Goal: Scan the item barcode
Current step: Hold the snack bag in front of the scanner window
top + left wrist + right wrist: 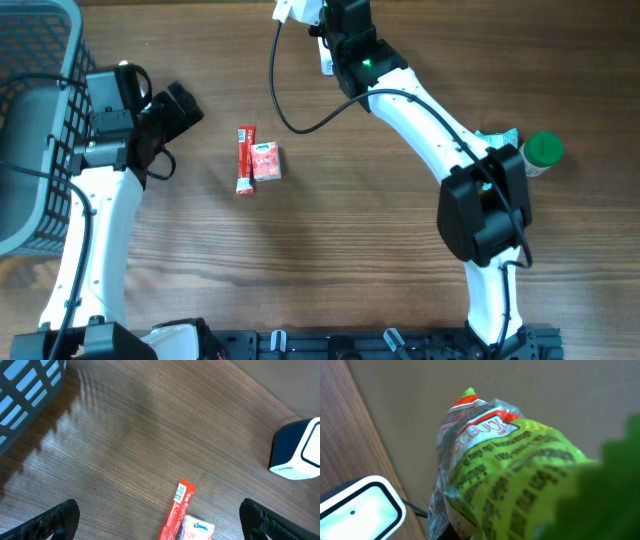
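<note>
My right end effector (328, 50) clenches the green packet (520, 470): light, crinkly, slippery film, I judge; best held by a sealed edge. Left end effector (160, 519) released.

the crinkled packet (505, 460), green plastic with a red-and-white label and dark print, filled most of the right wrist view, tilted, its sealed tip at 12 o'clock. the scanner (360, 505), white-faced with a dark rim, sat on the counter (340, 435) at the packet's 8 o'clock.
</note>
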Robot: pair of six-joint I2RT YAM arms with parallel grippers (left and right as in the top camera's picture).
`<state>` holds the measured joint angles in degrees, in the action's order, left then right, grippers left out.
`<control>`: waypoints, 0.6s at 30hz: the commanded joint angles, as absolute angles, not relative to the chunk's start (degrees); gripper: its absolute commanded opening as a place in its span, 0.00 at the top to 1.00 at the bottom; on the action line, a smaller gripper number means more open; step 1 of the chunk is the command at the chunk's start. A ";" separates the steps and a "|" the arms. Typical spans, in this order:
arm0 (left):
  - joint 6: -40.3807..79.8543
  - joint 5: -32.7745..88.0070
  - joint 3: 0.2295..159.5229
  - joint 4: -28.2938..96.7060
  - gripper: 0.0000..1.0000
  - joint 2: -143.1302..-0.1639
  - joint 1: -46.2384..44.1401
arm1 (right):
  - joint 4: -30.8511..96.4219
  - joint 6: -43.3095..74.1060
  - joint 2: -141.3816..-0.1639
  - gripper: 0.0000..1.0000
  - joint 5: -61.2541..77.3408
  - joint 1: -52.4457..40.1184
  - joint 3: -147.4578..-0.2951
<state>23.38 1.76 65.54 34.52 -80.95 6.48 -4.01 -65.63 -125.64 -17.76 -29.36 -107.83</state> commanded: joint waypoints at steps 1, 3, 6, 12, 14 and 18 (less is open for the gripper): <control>22.70 1.41 65.69 34.37 0.00 -80.68 6.61 | -8.10 -64.29 -128.92 0.95 -16.21 -28.77 -109.21; 22.70 1.41 65.69 34.35 0.00 -80.68 6.61 | -8.51 -64.51 -130.13 0.96 -16.21 -28.73 -109.21; 22.70 1.41 65.69 34.37 0.00 -80.68 6.61 | -9.89 -64.45 -132.11 0.96 -16.23 -28.42 -109.21; 22.70 1.41 65.69 34.37 0.00 -80.68 6.61 | -16.10 -61.58 -135.70 0.96 -16.62 -27.44 -109.21; 22.70 1.41 65.69 34.37 0.00 -80.68 6.61 | -15.81 -58.83 -136.14 0.96 -16.64 -27.40 -109.21; 22.70 1.41 65.69 34.37 0.00 -80.68 6.61 | -15.18 -54.37 -136.33 0.96 -16.60 -27.33 -109.21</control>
